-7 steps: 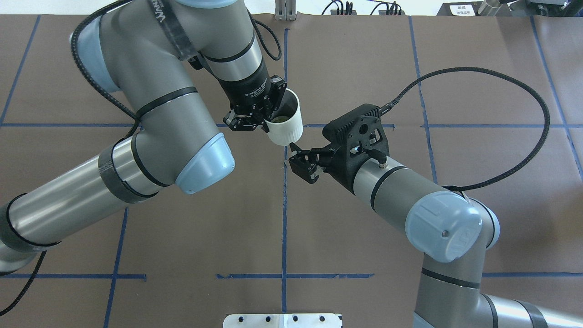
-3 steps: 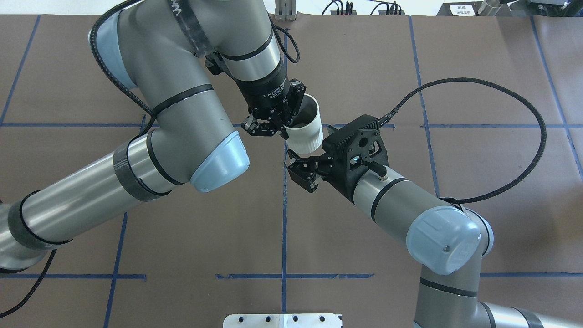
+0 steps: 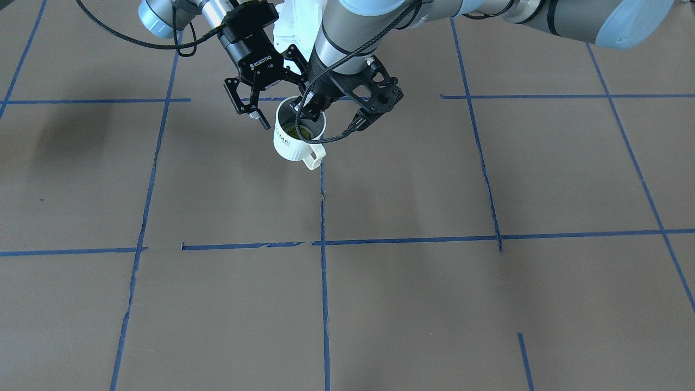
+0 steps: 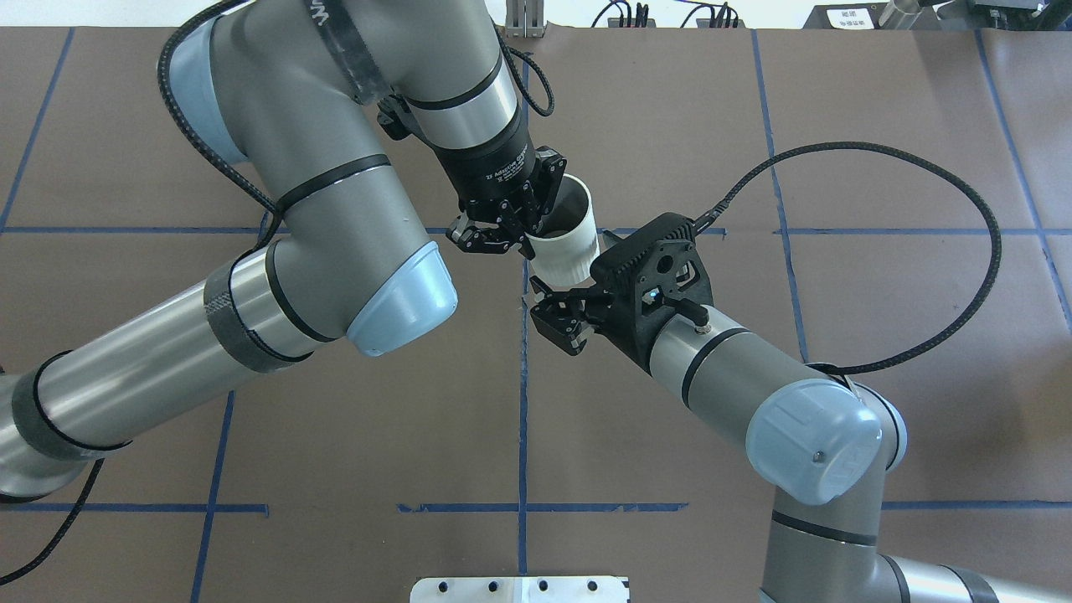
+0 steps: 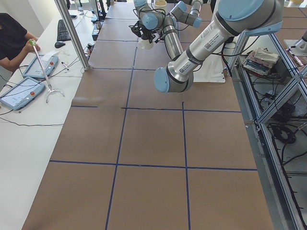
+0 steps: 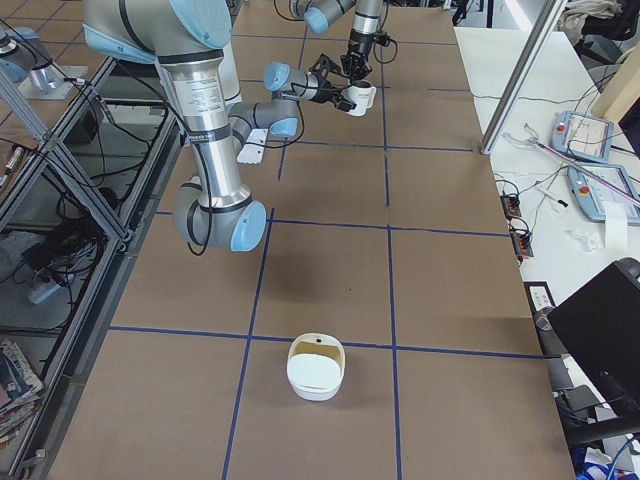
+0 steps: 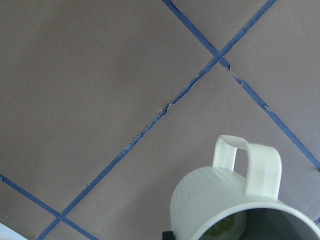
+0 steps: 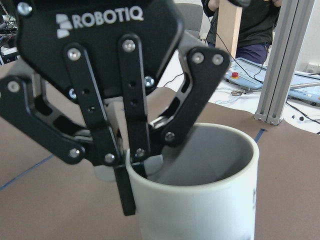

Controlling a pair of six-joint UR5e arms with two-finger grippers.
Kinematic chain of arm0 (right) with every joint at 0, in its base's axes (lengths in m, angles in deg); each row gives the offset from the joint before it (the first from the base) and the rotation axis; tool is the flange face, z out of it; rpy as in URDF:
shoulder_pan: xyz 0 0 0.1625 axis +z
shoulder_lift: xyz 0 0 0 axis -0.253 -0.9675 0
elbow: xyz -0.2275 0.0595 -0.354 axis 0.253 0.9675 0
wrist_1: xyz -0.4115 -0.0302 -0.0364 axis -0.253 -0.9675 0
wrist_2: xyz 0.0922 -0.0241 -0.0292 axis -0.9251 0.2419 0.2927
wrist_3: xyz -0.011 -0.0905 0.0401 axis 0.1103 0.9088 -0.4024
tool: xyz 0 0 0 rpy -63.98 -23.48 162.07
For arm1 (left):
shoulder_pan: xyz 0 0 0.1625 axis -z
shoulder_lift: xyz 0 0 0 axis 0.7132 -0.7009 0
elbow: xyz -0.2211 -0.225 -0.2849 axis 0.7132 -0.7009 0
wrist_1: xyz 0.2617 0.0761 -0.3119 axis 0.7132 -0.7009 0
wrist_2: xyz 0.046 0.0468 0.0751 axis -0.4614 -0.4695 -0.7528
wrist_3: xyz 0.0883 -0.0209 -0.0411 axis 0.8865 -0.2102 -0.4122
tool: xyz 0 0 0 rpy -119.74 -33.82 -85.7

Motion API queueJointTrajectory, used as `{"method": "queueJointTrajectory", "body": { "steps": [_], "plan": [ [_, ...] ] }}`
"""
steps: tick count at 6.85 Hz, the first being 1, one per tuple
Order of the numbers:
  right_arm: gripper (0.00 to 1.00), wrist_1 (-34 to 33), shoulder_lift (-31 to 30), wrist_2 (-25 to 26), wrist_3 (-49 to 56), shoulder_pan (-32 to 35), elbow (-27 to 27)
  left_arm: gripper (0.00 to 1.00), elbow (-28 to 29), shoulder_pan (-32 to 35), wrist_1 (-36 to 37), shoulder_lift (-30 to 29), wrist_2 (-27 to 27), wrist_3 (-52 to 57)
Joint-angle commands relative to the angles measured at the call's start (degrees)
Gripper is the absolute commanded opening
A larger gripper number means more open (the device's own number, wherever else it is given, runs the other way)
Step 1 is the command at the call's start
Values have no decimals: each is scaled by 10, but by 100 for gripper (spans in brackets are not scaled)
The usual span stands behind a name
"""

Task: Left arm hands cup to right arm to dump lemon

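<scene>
White cup [image 3: 288, 142] hangs from the left gripper [image 3: 307, 111], which pinches its rim with one finger inside the mouth and one outside; the handle points away from that gripper. Yellow-green lemon [image 3: 302, 131] lies inside, below the fingertips. Right gripper [image 4: 553, 311], fingers spread, waits just beside the cup's wall.

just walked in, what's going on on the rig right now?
Mid hand-over. The left tool pinches the cup by its rim, one finger inside, and holds it above the table with the lemon in it. The right tool is open and close beside the cup, not yet gripping it. Nothing dumped yet.
</scene>
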Motion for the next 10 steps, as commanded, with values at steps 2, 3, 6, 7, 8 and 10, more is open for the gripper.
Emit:
{"method": "queueJointTrajectory", "body": {
  "steps": [2, 3, 6, 7, 8, 10],
  "plan": [
    [99, 0, 0, 1, 1, 0, 2, 1, -8, -1, 0, 1, 8, -8],
    [99, 0, 1, 9, 1, -1, 3, 2, -8, -1, 0, 2, 9, -8],
    [99, 0, 1, 9, 1, -1, 11, 3, -17, -1, -1, 2, 22, -7],
    [99, 0, 1, 9, 1, -1, 12, 3, -21, -1, -1, 2, 25, -7],
    [99, 0, 0, 9, 1, -1, 14, 4, -22, -1, -2, 3, 30, -8],
    [85, 1, 1, 9, 1, -2, 14, 8, -24, -6, -4, 3, 31, -7]
  ]
}}
